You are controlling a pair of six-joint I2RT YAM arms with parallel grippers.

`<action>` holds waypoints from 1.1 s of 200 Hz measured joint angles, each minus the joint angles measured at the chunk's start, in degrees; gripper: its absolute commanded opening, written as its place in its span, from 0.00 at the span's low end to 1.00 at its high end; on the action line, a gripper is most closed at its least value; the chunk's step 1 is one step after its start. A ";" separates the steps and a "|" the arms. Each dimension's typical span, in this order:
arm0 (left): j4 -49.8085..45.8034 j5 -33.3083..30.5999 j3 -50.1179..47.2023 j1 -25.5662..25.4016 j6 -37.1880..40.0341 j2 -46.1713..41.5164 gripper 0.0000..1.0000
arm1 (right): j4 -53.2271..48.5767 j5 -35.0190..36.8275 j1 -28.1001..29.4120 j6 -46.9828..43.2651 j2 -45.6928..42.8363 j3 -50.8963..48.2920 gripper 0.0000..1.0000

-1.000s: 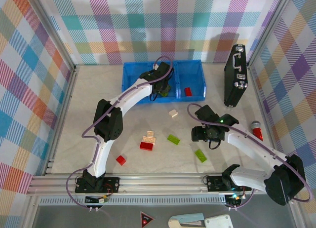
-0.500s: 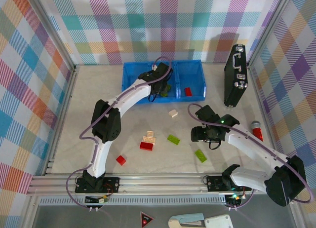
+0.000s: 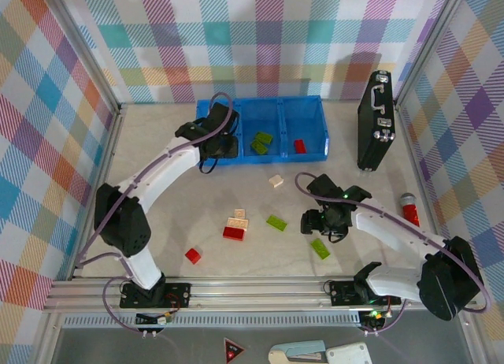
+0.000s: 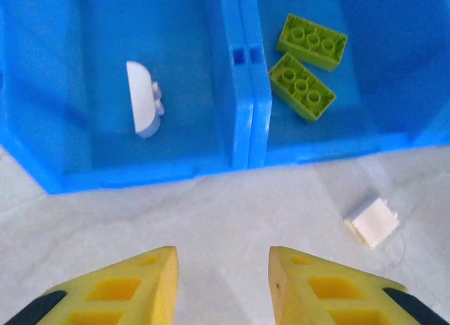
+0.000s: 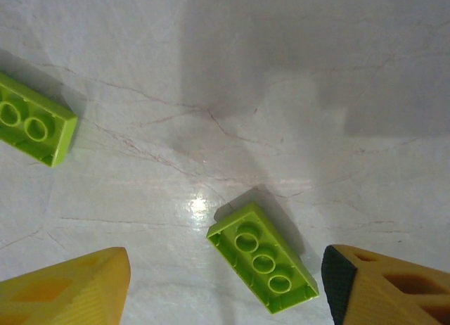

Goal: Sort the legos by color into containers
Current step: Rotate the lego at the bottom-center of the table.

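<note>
From above, the left pincer (image 3: 214, 150) is now found at the left end of the blue tray (image 3: 303, 102), whereas a second ago it was hanging over the middle compartment. Two lime green bricks (image 3: 261, 143) are left lying in that compartment and a red brick (image 3: 300, 146) lies in the right one. A green piece is therefore judged as delivered, and this arm as free for the next one. The right pincer (image 3: 321, 226) has been brought a little closer to the nearest green brick (image 3: 320, 248) on the worktop (image 3: 228, 195). Not yet sorted are also a second green brick (image 3: 276, 222), a white brick (image 3: 276, 180), a larger red brick (image 3: 233, 233) with cream pieces (image 3: 238, 219) touching it, and a small red brick (image 3: 193, 255). The left compartment is mostly covered by the arm, and the tips of the right pincer are hard to make out.

On the left wrist view, the yellow fingers (image 4: 119, 290) are seen with a narrow gap and nothing between them. They are held over bare worktop just before the near wall of the tray. A white rounded piece (image 4: 144, 100) is lying on its side in the left compartment, and the two green bricks are seen in the next one. The fingers are cut off by the lower edge.

On the right wrist view, the fingertips (image 5: 70, 290) are held wide apart. The nearest green brick lies flat between them and is not touched. The second green brick is cut by the left edge, so its full length cannot be told.
</note>
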 measured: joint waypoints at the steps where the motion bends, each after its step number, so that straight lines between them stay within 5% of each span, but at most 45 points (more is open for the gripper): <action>1: -0.13 0.04 -0.17 0.04 0.04 -0.22 0.39 | 0.00 -0.02 0.00 0.04 0.04 -0.04 0.73; 109: -6.38 5.16 -14.36 9.22 6.05 -16.72 0.42 | 1.11 -1.44 3.06 6.69 2.12 -5.40 0.74; 220: -2.89 5.33 -22.86 13.29 9.44 -19.21 0.43 | 1.14 -2.78 5.92 9.77 0.79 -9.88 0.71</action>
